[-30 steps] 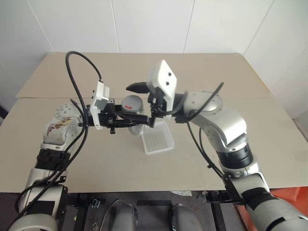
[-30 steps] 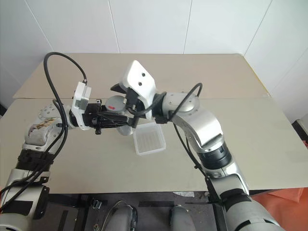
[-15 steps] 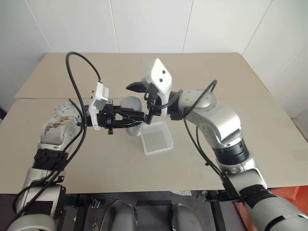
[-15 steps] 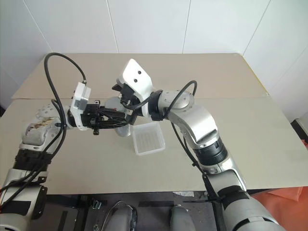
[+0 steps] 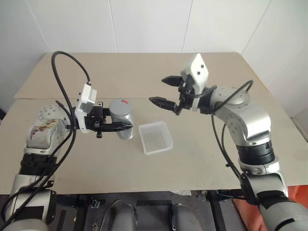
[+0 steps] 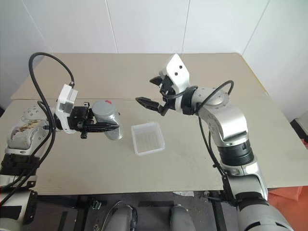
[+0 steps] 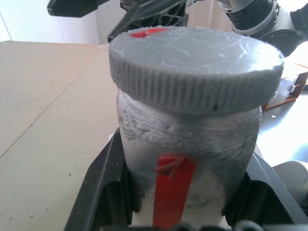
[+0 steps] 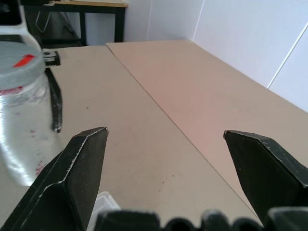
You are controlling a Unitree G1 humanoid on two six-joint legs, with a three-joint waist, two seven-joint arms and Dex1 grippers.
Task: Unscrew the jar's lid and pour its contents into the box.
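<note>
The left gripper [image 5: 126,127] has its two black fingers [image 7: 103,192] pinching the one jar [image 5: 120,115], holding it above the desk [image 5: 192,163] toward the left side, roughly midway between the front and back edges. The jar's grey lid [image 7: 195,62] is screwed on, with a red mark on top and a red strip down the clear wall; whether anything is inside, I cannot tell. Just beside the jar, near the desk's middle, lies the single box [image 5: 155,137], a shallow translucent tray with a ribbed floor and nothing in it. The right gripper [image 5: 166,90] hangs above the desk beyond the box, well apart from the jar, its fingers [image 8: 82,168] spread wide and holding nothing. Bare desk surface runs from the box to the right and front edges.
</note>
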